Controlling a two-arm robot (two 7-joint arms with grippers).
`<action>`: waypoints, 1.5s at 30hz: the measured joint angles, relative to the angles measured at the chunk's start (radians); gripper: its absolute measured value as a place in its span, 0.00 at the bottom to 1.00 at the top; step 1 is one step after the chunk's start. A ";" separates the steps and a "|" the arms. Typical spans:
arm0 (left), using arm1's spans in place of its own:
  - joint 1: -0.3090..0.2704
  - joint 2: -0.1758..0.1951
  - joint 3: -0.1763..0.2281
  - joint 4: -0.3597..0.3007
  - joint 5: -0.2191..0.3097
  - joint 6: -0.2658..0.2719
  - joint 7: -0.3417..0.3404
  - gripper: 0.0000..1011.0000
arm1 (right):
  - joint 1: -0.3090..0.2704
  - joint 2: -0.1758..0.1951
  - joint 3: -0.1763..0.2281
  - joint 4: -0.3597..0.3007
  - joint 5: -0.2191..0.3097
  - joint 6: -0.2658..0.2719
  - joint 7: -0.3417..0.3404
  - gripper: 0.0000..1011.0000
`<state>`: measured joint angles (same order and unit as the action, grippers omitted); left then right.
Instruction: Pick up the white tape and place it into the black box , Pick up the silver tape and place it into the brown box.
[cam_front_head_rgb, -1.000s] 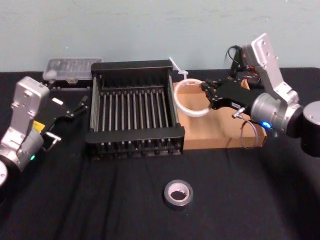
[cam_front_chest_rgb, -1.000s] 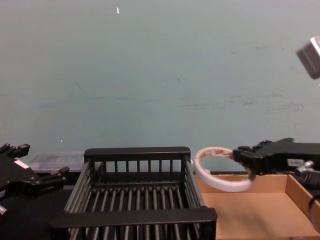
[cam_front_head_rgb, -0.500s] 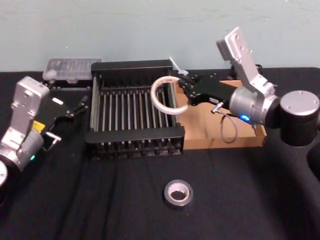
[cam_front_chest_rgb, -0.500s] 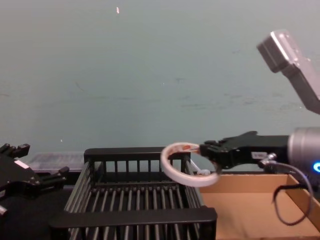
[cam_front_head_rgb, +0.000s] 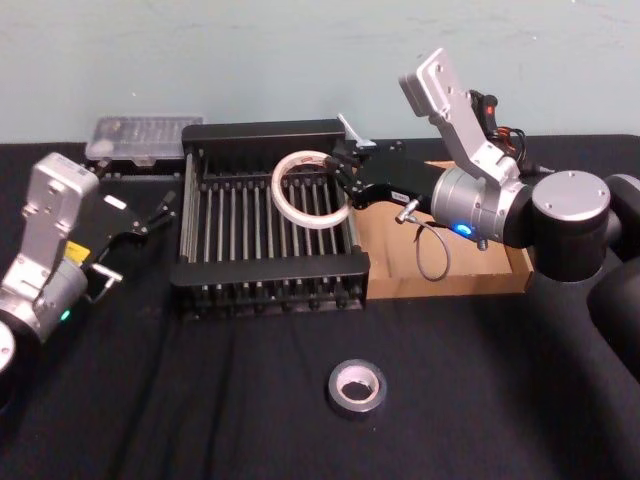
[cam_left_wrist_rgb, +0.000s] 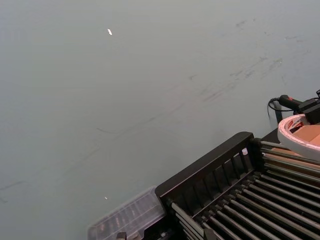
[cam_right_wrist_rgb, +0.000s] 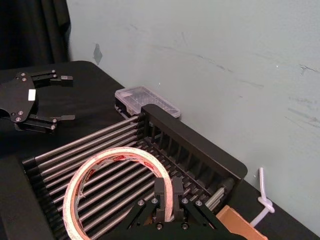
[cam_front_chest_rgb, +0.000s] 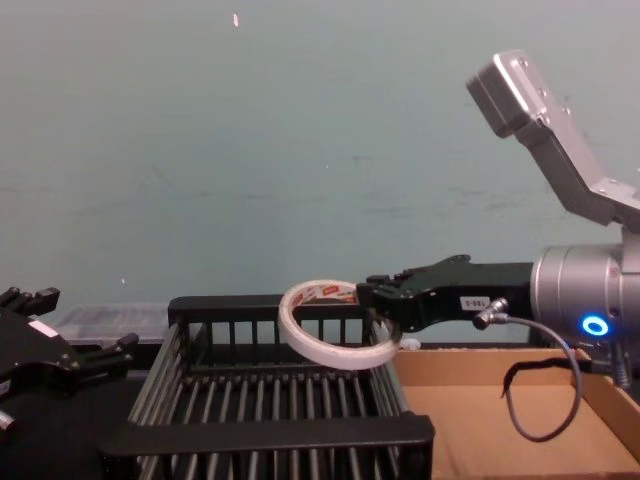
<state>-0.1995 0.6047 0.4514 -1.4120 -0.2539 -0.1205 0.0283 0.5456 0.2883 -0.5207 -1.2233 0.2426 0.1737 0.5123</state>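
My right gripper (cam_front_head_rgb: 343, 178) is shut on the rim of the white tape (cam_front_head_rgb: 277, 195), a thin white ring with red marks. It holds the tape tilted in the air above the right half of the black box (cam_front_head_rgb: 270, 272). From the chest view the tape (cam_front_chest_rgb: 330, 352) hangs just over the box's back rim (cam_front_chest_rgb: 270, 305). The right wrist view has the tape (cam_right_wrist_rgb: 117, 152) above the barred floor. The silver tape (cam_front_head_rgb: 355, 408) lies flat on the black cloth in front. The brown box (cam_front_head_rgb: 470, 280) stands right of the black box. My left gripper (cam_front_head_rgb: 140, 238) rests open to the left of the black box.
A clear plastic case (cam_front_head_rgb: 145, 135) lies behind the black box's left corner. A white cord (cam_front_head_rgb: 355, 135) sticks up at the box's back right corner. The pale wall runs close behind the table. Black cloth spreads wide around the silver tape.
My right arm has carried the white tape leftward, from above the brown box to above the right half of the black box. The left arm and silver tape have not moved.
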 joint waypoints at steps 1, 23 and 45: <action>0.000 0.000 0.000 0.000 0.000 0.000 0.000 0.99 | 0.001 -0.001 -0.002 0.002 0.001 -0.002 0.000 0.09; 0.000 0.000 0.000 0.000 0.000 0.000 0.000 0.99 | 0.000 0.000 0.001 0.000 0.004 -0.001 0.000 0.23; 0.000 0.000 0.000 0.000 0.000 0.000 0.000 0.99 | -0.001 0.001 0.001 -0.001 0.003 0.000 -0.001 0.90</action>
<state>-0.1996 0.6047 0.4514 -1.4120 -0.2539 -0.1205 0.0283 0.5448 0.2890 -0.5193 -1.2241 0.2460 0.1736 0.5113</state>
